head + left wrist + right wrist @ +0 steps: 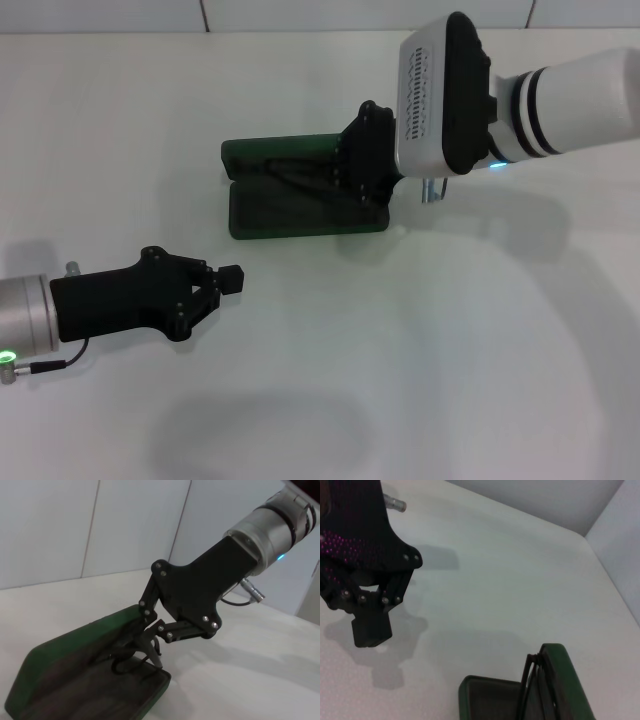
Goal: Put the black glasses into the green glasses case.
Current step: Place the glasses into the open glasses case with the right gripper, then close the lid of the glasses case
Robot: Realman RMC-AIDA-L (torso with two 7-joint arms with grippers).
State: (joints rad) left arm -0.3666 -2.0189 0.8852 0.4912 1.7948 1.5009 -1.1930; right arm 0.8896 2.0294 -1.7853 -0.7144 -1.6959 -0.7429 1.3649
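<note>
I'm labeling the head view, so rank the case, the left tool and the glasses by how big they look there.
1. Case: largest.
2. Left tool: smaller, though nearer the camera.
3. Glasses: smallest, only thin black arms showing inside the case, partly hidden by the right tool.

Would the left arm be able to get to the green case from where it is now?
Probably yes. The left gripper sits on the bare table just in front of the green case, nothing between. But the right gripper is already inside it with the glasses.

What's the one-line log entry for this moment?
right gripper: over open green glasses case, shut on black glasses | left gripper: idle on table, shut
</note>
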